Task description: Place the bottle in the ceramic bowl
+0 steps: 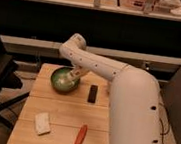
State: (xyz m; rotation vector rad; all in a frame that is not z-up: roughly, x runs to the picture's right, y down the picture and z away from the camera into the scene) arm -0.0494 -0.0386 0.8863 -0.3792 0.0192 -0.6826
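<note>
The smooth white arm (132, 90) bends over a pale plank table (63, 110), with its gripper (76, 75) at the right rim of the round, glossy green bowl (58, 85). I cannot tell how far the gripper is open, nor whether it holds the bottle. A black oblong block (92, 93), a slim orange stick (80, 136) and a flat white pad (42, 123) lie on the wood outside the bowl.
</note>
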